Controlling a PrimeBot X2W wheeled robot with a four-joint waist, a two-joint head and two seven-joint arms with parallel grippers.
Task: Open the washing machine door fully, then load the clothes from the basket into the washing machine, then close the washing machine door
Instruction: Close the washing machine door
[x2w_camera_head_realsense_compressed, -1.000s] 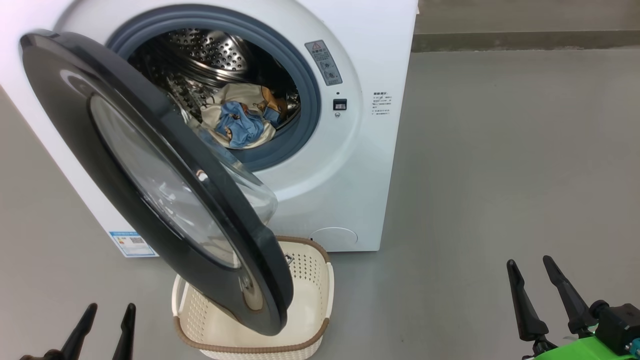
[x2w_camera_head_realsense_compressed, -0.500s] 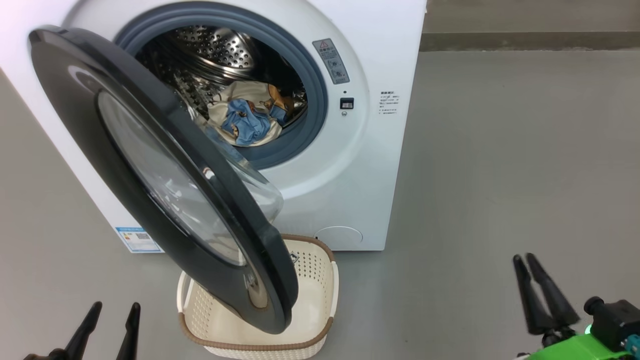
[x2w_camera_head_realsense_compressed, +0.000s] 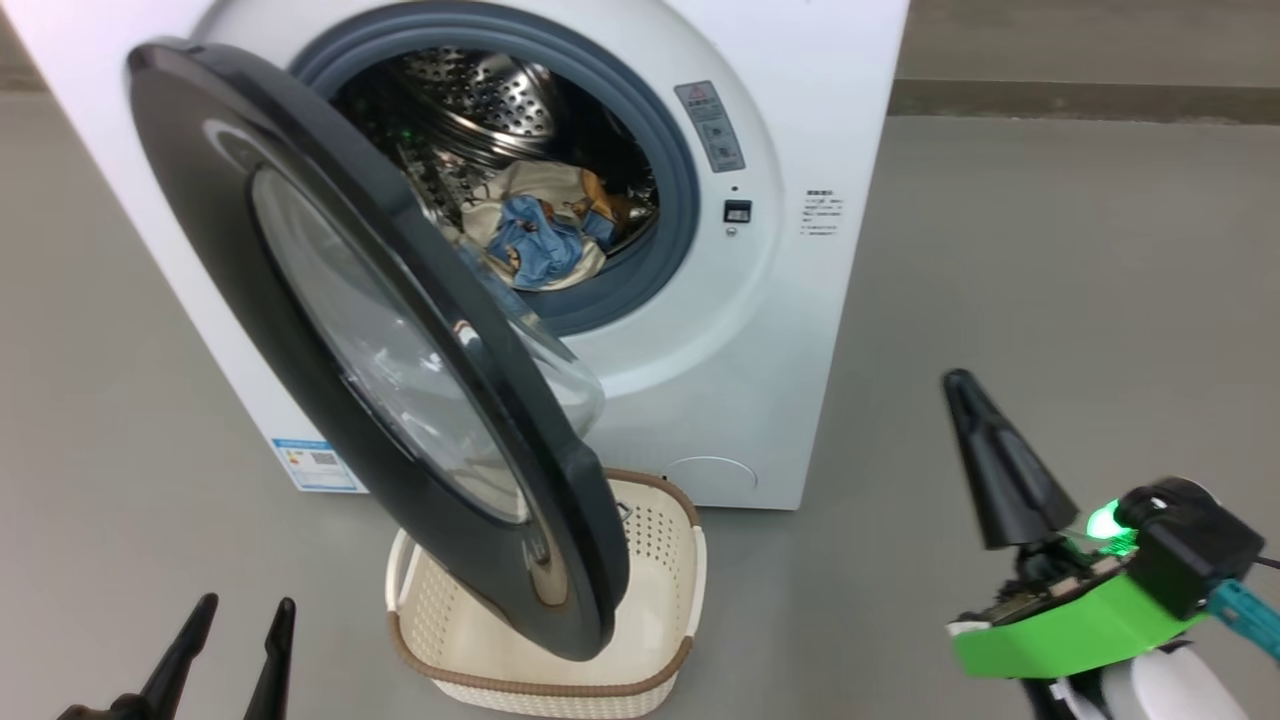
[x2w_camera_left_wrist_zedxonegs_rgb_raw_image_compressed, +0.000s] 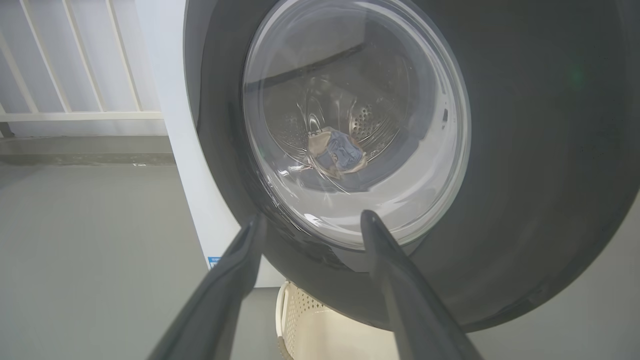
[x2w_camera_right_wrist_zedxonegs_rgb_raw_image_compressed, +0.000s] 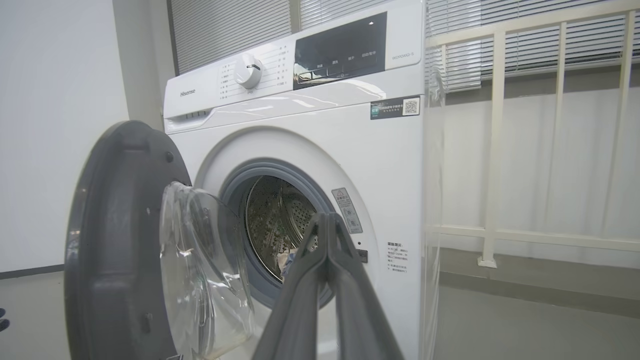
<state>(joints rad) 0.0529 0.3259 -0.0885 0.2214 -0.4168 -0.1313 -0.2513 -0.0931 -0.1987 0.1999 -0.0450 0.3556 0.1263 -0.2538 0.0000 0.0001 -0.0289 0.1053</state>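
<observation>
Judging from its build, the washing machine door is a rigid, glossy disc that should swing lightly on its hinge and then want a firm last push to latch. It stands out from the washing machine at an angle, its free edge hanging over the basket. The best place to press is probably the black rim near that free edge, far from the hinge. The domed glass bulging from its inner side looks slick and is better left alone. The clothes are a soft, light heap of blue and cream lying low in the steel drum.

The left pincer sits low at the near left with its fingers parted and nothing between them, aimed at the door's outer face. The right pincer is up at the right, fingers pressed together on nothing.

Much is masked — the door covers the basket's left half, so I cannot tell whether a garment lies there, though the part that shows is bare. The hinge and the door's catch are hidden, and the dome blocks the drum's lower left. Through the glass in the left wrist view the clothes appear only as a small warped patch.
</observation>
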